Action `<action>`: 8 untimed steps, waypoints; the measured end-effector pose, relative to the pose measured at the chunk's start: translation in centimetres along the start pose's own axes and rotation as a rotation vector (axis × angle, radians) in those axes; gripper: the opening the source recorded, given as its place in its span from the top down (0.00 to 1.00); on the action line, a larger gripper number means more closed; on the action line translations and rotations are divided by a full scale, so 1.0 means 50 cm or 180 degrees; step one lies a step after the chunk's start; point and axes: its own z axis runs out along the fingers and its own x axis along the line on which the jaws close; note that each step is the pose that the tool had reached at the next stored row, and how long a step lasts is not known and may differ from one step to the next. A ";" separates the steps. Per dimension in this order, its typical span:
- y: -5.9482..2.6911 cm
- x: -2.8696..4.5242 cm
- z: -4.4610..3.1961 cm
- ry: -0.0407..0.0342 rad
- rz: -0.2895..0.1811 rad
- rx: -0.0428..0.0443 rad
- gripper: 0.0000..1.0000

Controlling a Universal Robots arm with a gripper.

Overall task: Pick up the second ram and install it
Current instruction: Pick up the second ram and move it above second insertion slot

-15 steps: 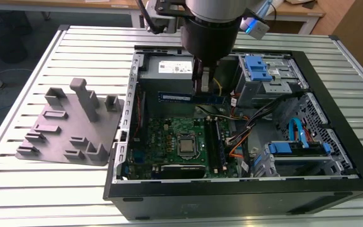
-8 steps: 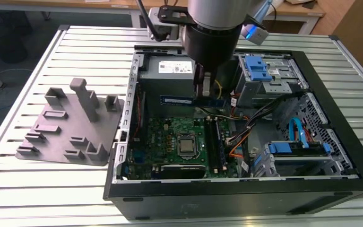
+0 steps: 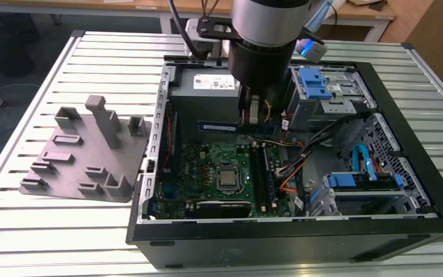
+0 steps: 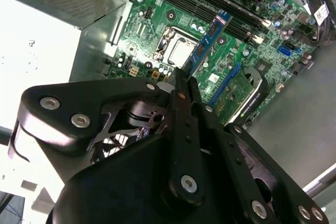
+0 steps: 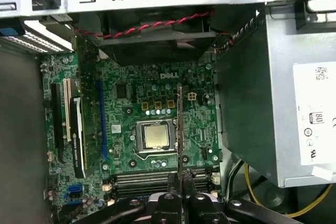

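My gripper hangs inside the open computer case, shut on the second ram, a thin dark stick with a blue label. The stick juts from the fingers toward the exterior view's left, above the green motherboard and in front of the grey power supply. In the first wrist view the second ram shows edge-on, running out from the gripper over the processor. In the second wrist view the second ram extends past the gripper toward the long black memory slots.
A grey holder plate with upright pegs lies on the slatted table at the exterior view's left of the case. Blue drive brackets, cable bundles and the case walls surround the motherboard. An expansion card stands beside the processor.
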 end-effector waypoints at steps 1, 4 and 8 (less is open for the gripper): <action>-0.002 0.000 0.004 0.0000 0.0000 0.0000 0.89; -0.006 0.000 0.015 0.0000 0.0000 -0.0001 0.89; -0.012 0.000 0.029 0.0000 0.0000 -0.0002 0.89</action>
